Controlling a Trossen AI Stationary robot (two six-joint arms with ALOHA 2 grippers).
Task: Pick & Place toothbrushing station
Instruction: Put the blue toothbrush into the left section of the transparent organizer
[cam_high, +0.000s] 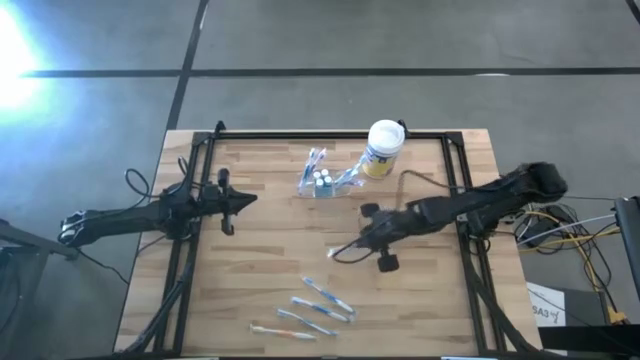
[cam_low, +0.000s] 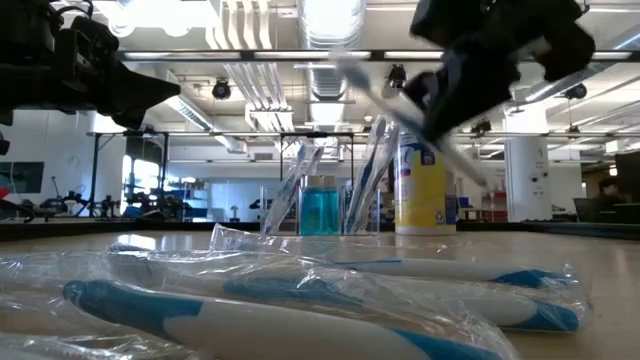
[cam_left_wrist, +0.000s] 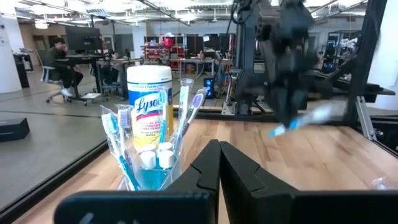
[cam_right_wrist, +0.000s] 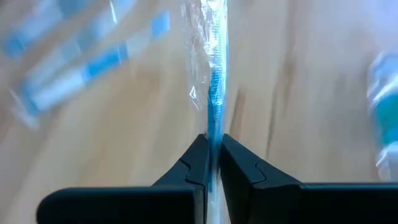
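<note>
My left gripper (cam_high: 243, 200) waited shut and empty at the table's left. The toothbrushing station (cam_high: 322, 181), mid-table beside the white canister (cam_high: 383, 147), already held several wrapped brushes. My right gripper (cam_high: 362, 240) pinched a wrapped toothbrush (cam_right_wrist: 214, 93); four more (cam_high: 312, 306) lay unplaced near the front.
</note>
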